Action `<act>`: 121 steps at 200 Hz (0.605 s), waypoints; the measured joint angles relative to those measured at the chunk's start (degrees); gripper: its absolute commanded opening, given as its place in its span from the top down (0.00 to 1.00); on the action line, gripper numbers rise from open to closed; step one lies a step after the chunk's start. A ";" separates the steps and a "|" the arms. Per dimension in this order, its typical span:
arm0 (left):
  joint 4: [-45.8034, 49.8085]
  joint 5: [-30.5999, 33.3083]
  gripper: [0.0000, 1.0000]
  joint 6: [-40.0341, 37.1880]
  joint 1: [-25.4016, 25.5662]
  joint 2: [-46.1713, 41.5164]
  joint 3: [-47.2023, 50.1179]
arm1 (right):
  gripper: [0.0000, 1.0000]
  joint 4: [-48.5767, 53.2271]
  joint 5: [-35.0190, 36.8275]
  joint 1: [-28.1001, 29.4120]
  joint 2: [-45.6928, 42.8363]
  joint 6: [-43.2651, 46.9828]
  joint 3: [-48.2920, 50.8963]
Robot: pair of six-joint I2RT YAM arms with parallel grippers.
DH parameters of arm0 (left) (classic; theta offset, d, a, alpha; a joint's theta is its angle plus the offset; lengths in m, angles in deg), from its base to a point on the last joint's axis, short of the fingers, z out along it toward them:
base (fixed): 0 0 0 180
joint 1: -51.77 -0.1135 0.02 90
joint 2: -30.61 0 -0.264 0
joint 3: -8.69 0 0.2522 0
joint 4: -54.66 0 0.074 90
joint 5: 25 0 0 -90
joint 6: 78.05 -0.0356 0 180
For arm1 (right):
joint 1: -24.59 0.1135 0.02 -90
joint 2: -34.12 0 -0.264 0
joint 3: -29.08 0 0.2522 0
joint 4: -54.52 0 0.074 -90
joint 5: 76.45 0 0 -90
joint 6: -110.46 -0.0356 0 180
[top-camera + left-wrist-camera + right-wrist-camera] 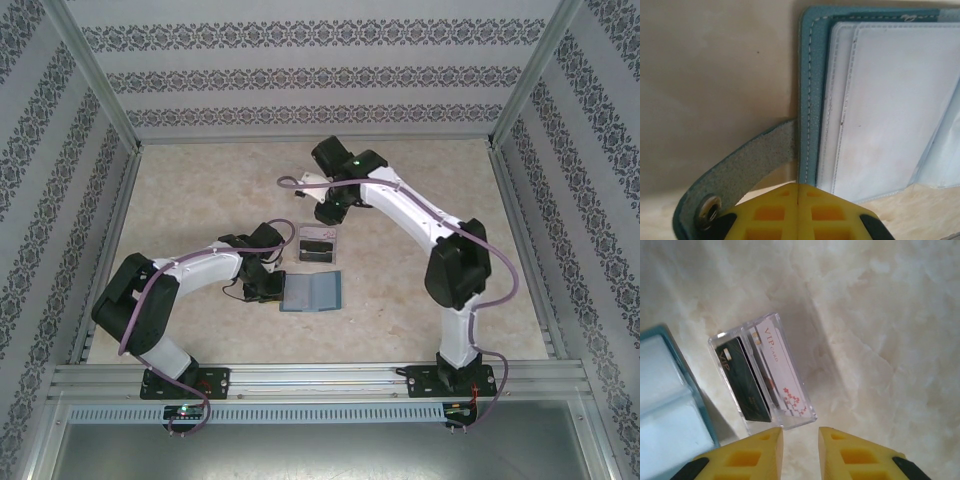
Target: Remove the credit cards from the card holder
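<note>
The teal-blue card holder (312, 292) lies open on the table, its pale clear sleeves (890, 110) facing up and its closing tab (745, 167) folded out to the left. My left gripper (272, 290) (798, 186) is shut, its yellow fingertips together right at the holder's left edge beside the tab. Several credit cards lie in the clear plastic tray (807, 416), a dark one (742, 385) and a white one (782, 372) on top. Just past the tray hovers my right gripper (328, 213) (801, 432), open with nothing between its fingers. A corner of the card holder (665, 405) shows beside the tray.
The clear tray (319, 243) sits just behind the card holder near the table's middle. Metal frame rails run along the table's sides and front, with patterned walls behind them. Bare marbled table stretches right of the tray.
</note>
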 measured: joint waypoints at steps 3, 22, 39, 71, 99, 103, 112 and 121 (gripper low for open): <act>-0.02 -0.02 0.92 0.00 0.00 0.04 0.00 | 0.76 -0.70 -0.02 0.00 -0.79 -1.18 1.07; -0.22 -0.52 0.93 0.00 0.00 0.35 0.00 | 0.77 -5.73 -0.35 0.13 -5.62 -8.92 8.00; -0.50 -1.22 0.93 0.00 0.00 0.39 0.00 | 0.78 -10.10 -0.59 0.61 -9.60 -15.30 14.01; -1.18 -1.81 0.93 0.04 0.17 0.66 0.00 | 0.78 -17.51 -1.95 2.40 -16.63 -27.54 24.83; -1.66 -2.14 0.93 0.20 0.20 0.66 0.00 | 0.79 -21.97 -3.65 5.03 -20.15 -37.75 31.26; -1.68 -2.14 0.93 0.26 0.22 0.66 0.00 | 0.79 -22.56 -3.89 5.51 -20.33 -39.52 31.98; -1.73 -2.12 0.93 0.31 0.31 0.66 0.00 | 0.80 -23.76 -4.39 6.47 -20.50 -42.84 33.27; -1.75 -2.12 0.94 0.48 0.42 0.66 0.02 | 0.80 -24.72 -5.01 7.28 -20.50 -46.07 34.45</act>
